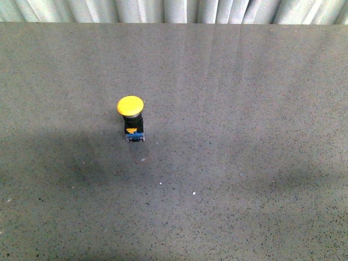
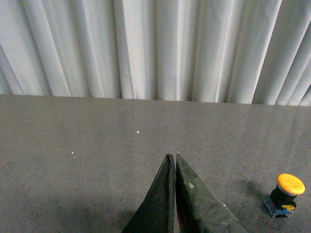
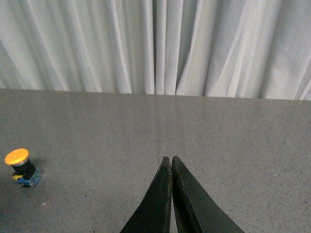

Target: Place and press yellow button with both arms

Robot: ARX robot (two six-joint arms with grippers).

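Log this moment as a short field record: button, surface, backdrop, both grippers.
button: small push-button switch with round yellow cap, black body and blue base, upright, standing alone
surface: grey speckled tabletop, a few white specks near the button
backdrop: white pleated curtain behind the far table edge
left gripper: dark flat fingers closed together, empty, above the table, apart from the button
right gripper: dark flat fingers closed together, empty, apart from the button
front view: neither arm visible
contact: nothing touches the button
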